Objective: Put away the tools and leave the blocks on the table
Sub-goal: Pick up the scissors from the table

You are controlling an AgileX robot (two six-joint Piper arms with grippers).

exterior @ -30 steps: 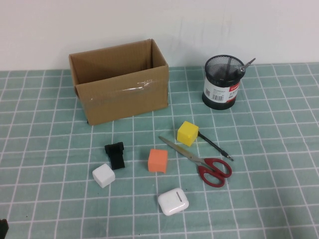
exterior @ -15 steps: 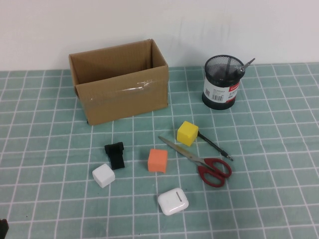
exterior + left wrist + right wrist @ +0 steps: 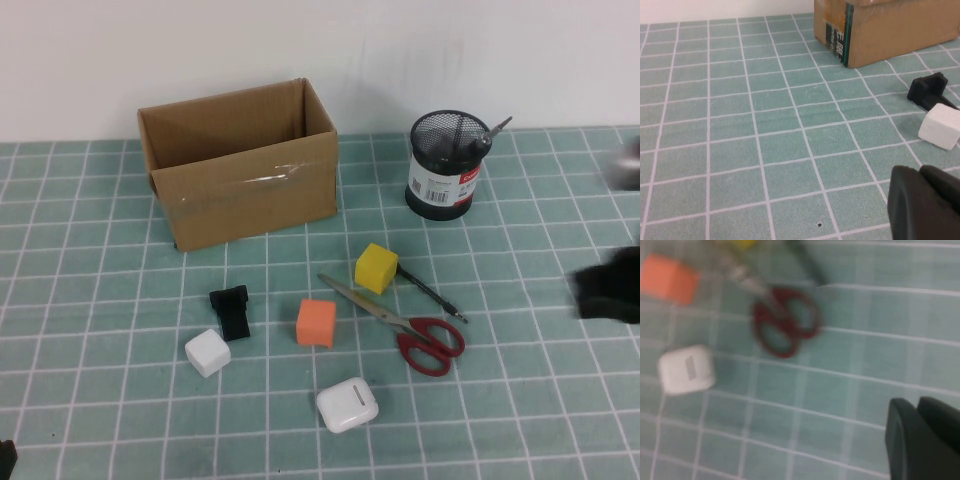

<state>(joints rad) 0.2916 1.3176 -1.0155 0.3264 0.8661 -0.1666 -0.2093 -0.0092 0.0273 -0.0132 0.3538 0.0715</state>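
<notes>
Red-handled scissors [image 3: 385,312] lie on the teal grid table [image 3: 100,300], beside a thin black pointed tool [image 3: 432,295]. The black-handled screwdriver [image 3: 487,138] stands in a black mesh cup [image 3: 444,175]. The yellow block [image 3: 376,267], orange block [image 3: 316,322] and white block [image 3: 207,352] sit on the mat. My right gripper [image 3: 605,285] is a blurred dark shape at the right edge, shut and empty [image 3: 917,402], with the scissors [image 3: 785,322] ahead of it. My left gripper [image 3: 5,460] sits at the near left corner, shut and empty [image 3: 920,172], short of the white block [image 3: 939,126].
An open cardboard box [image 3: 245,190] stands at the back left. A small black clip [image 3: 231,309] lies by the white block. A white glossy case [image 3: 348,404] lies near the front, also in the right wrist view [image 3: 686,369].
My right arm has come into the high view at the right edge, blurred by motion. The objects and the left arm have not moved.
</notes>
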